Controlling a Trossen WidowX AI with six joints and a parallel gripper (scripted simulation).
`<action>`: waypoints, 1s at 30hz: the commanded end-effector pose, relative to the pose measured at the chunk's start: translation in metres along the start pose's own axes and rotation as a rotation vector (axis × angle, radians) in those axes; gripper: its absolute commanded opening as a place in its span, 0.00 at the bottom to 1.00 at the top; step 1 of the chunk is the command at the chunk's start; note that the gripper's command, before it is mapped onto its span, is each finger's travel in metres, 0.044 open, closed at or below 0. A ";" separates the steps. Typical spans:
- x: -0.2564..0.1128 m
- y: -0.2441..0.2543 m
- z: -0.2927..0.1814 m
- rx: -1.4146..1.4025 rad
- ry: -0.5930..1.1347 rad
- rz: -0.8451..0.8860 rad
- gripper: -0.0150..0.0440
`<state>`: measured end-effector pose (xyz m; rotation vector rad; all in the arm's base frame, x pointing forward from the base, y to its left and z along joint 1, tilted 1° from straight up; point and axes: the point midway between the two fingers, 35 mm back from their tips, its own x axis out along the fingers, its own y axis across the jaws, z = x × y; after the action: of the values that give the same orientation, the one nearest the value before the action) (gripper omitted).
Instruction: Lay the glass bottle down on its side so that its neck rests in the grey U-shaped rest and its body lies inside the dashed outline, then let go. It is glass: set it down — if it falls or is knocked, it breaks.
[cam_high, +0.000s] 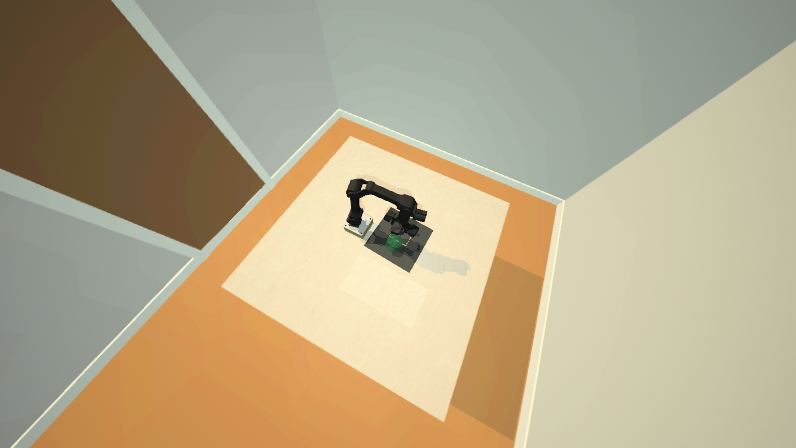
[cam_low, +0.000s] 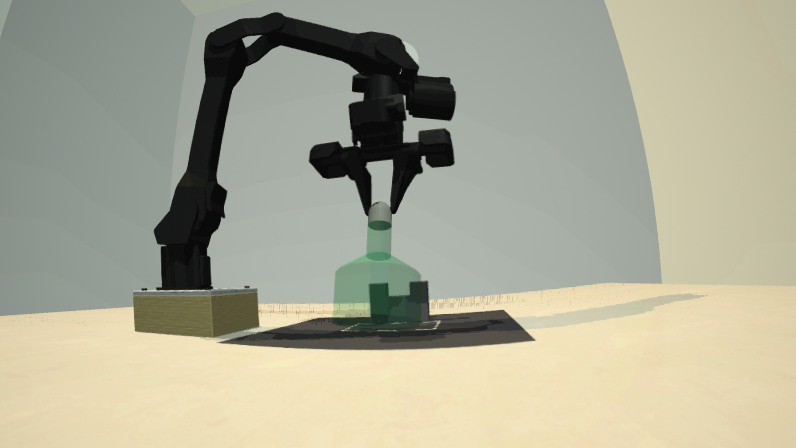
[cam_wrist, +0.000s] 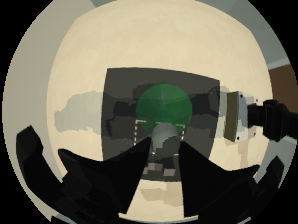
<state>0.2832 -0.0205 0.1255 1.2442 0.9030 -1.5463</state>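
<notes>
Evidently the fingers (cam_high: 402, 225) (cam_low: 381, 212) gripped the glass bottle (cam_high: 394, 241) (cam_low: 378, 289) (cam_wrist: 164, 105) by its grey cap (cam_low: 379, 213) (cam_wrist: 165, 139), probably because a high hold gave leverage for tipping. Its broad body stood below them, near upright, above the dark mat (cam_high: 409, 266) (cam_low: 501, 328) (cam_wrist: 115, 80); the U-shaped rest (cam_low: 418, 294) (cam_wrist: 169, 172), lower too, presumably awaited the neck.

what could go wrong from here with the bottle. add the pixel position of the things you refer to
The gripper (cam_low: 380, 211) (cam_wrist: 165, 143) pinches the glass bottle (cam_high: 394, 241) (cam_low: 378, 283) (cam_wrist: 164, 107) only at the cap, with the fingertips, so it could swivel or slip out while being laid down and break.

The bottle is upright and its body is much wider than its neck, so that heavy-looking end may swing down hard.

The grey U-shaped rest (cam_low: 418, 300) appears close to the body; a careless tilt could knock glass against it.
</notes>
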 end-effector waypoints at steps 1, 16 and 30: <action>-0.002 0.000 -0.010 -0.002 0.010 0.000 0.45; -0.003 -0.001 -0.019 0.004 -0.023 0.001 0.45; -0.004 -0.001 -0.027 0.009 -0.053 0.002 0.45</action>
<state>0.2878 -0.0027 0.1244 1.1963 0.8518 -1.5820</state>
